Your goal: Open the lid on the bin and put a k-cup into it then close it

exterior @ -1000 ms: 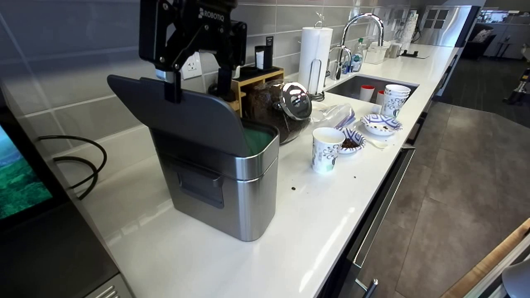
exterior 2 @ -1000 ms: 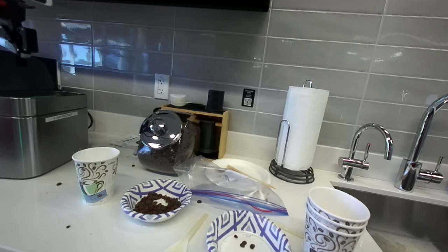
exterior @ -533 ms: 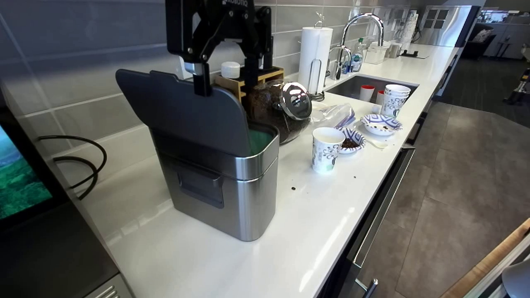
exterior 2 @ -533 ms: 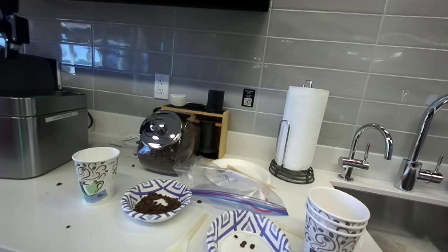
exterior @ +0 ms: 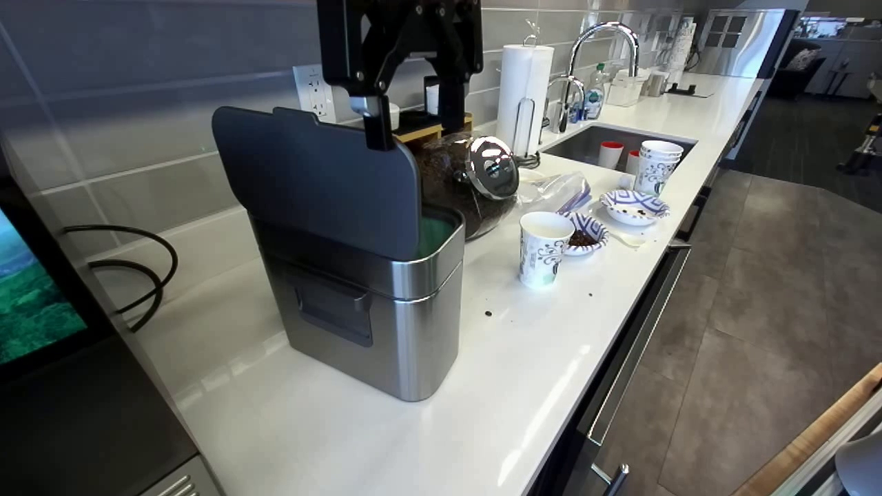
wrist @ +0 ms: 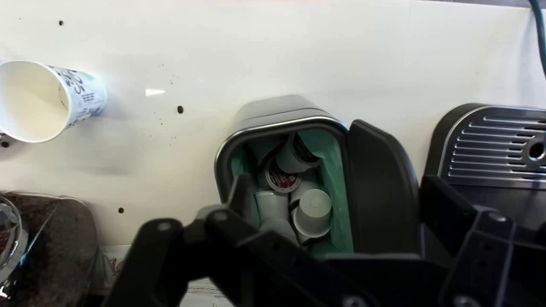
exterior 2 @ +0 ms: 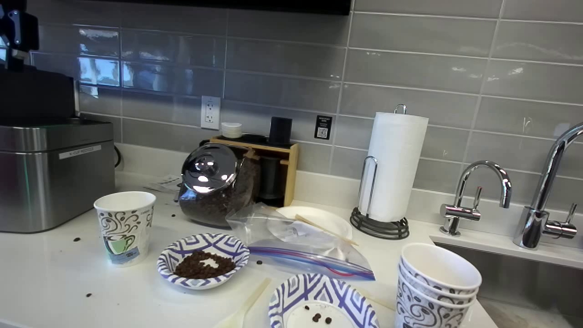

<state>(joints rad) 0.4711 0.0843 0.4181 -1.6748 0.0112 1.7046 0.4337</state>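
A: You have one bin (exterior: pixel 428 337), one lid (exterior: pixel 317 179) and at least five k-cups (wrist: pixel 315 209).

B: You also have two patterned bowls (exterior 2: pixel 328 291) and one lone cup (exterior 2: pixel 125 230).

A: Then your one stack (exterior 2: pixel 432 303), three cups by its rims.

B: Add two red-topped cups (exterior: pixel 610 157) in your sink (exterior: pixel 582 146), plus two faucets (exterior 2: pixel 530 228), one jar (exterior 2: pixel 216 191), one zip bag (exterior 2: pixel 309 255) and one outlet (exterior 2: pixel 210 112).

The bin (exterior: pixel 428 337) can be entered from above; the raised lid (exterior: pixel 320 182) bars one side.

The dark lid (exterior 2: pixel 45 96) stands raised on the steel bin (exterior 2: pixel 73 177).
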